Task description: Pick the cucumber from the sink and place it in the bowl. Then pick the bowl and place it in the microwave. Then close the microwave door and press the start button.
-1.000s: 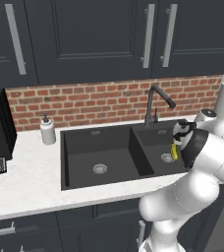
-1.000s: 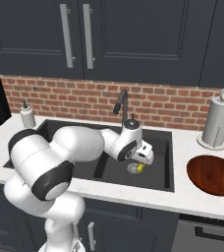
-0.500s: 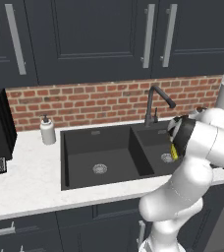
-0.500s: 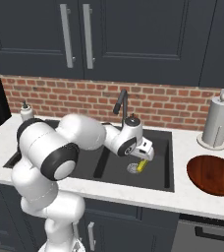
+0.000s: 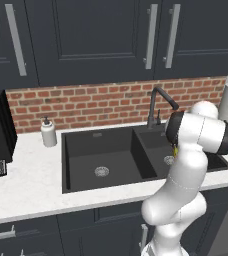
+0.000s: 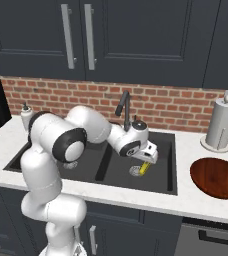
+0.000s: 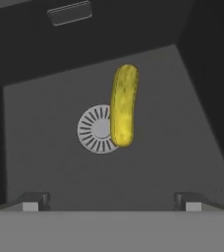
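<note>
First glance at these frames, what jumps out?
The yellow-green cucumber lies on the floor of the black sink's right basin, one end over the round drain. The hand hangs open just above it. On the counter to the right sits the glossy reddish-brown bowl.

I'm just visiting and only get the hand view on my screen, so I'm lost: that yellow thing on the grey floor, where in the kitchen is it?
Observer: The cucumber lies in the right basin of the black sink, set in a white counter.
Operator: And where should it go?
Observer: Into the bowl, which sits on the counter right of the sink.
Operator: Is anything near that bowl?
Observer: A paper towel roll stands upright behind it, against the brick wall.
Operator: How near is the hand?
Observer: The hand hangs just above the cucumber, open, not touching it.
</note>
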